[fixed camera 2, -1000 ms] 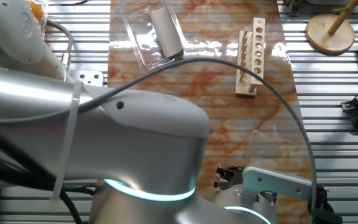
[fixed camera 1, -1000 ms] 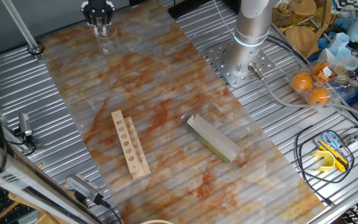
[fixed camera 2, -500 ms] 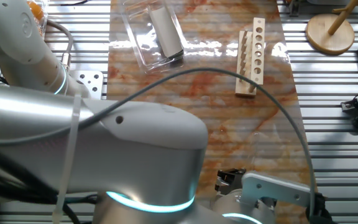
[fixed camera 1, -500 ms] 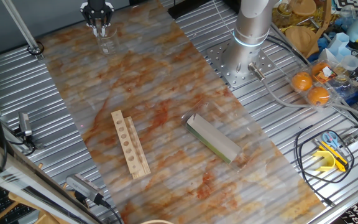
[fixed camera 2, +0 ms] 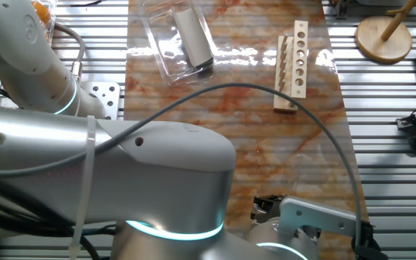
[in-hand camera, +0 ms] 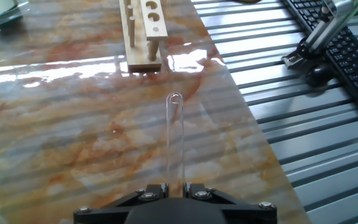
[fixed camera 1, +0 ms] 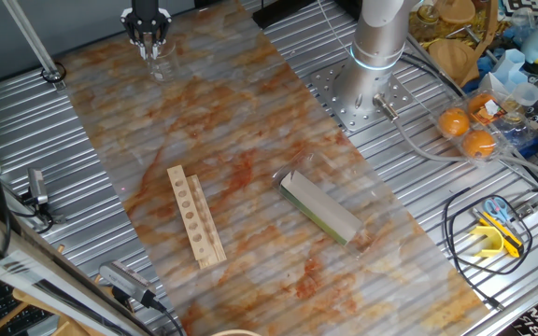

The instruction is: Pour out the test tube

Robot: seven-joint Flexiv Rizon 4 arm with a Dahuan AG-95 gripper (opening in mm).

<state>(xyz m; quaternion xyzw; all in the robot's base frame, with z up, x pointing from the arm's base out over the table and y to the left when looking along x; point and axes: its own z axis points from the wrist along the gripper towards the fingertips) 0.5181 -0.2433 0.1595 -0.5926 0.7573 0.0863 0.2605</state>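
A clear glass test tube (in-hand camera: 174, 140) is being held at its open end between the two fingers of the gripper (in-hand camera: 174, 190), whose jaws are being kept nearly closed, leaving only the tube's width between them. In the hand view the tube is being pointed away from the camera, its rounded end (in-hand camera: 174, 98) being shown above the marbled orange-and-grey mat (in-hand camera: 73, 137). No liquid is being made out inside the tube. Whether the tube is being kept clear of the mat or rested on it cannot be told.

Farther along the mat, a wooden test tube rack (in-hand camera: 143, 31) is being seen lying with its row of holes facing up, well apart from the tube's tip. To the right, on the ribbed metal table (in-hand camera: 303, 143), a black keyboard (in-hand camera: 347, 50) is being partly shown.

In one fixed view the gripper (fixed camera 1: 147, 42) is being seen at the far end of the mat (fixed camera 1: 241, 177), above a faint glassy shape (fixed camera 1: 160, 67). The rack (fixed camera 1: 195, 216) is being shown nearer the camera, and a clear container with a green-sided box (fixed camera 1: 319, 206) is lying to its right. The arm's base (fixed camera 1: 379, 42) is being seen standing beside the mat.

In the other fixed view most of the frame is being filled by the arm (fixed camera 2: 121, 166); the gripper is being partly shown at the bottom.
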